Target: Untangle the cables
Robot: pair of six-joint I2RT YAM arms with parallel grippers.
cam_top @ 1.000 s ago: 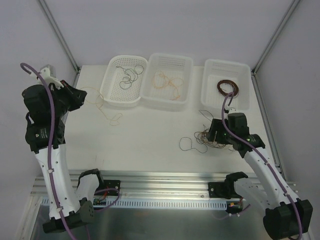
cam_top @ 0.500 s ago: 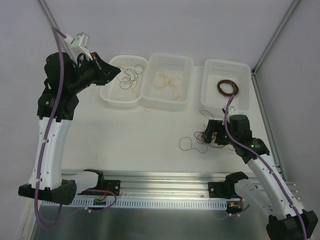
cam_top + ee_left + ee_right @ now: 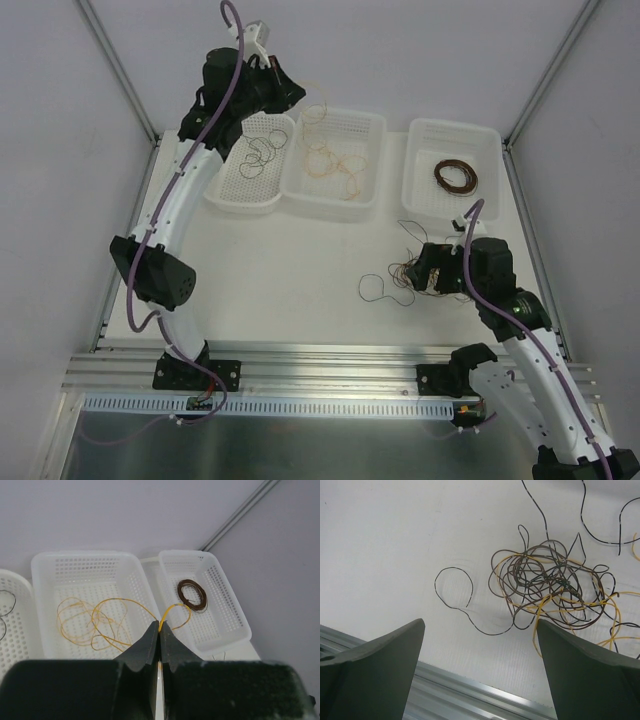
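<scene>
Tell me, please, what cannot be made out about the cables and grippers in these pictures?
- Left wrist view: the yellow cable vanishes into the shut left gripper; its tail is hidden behind it.
- Right wrist view: the tangle, ahead of the open right gripper, is cut off by the right edge.
- Top view: the tangle's strands are too thin to trace their crossings, and the right gripper covers part.

My left arm [image 3: 172, 205] and right arm [image 3: 545, 375] wear smooth white shells between bulky black joint housings. A thin purple hose [image 3: 210, 110] runs along each. Each arm ends in a black mount [image 3: 195, 372]. My left gripper [image 3: 159, 626] has near-black tapering fingers [image 3: 142, 650] with stepped edges. My right gripper [image 3: 481, 625] shows broad, matte, dark grey-green fingers [image 3: 375, 665].
</scene>
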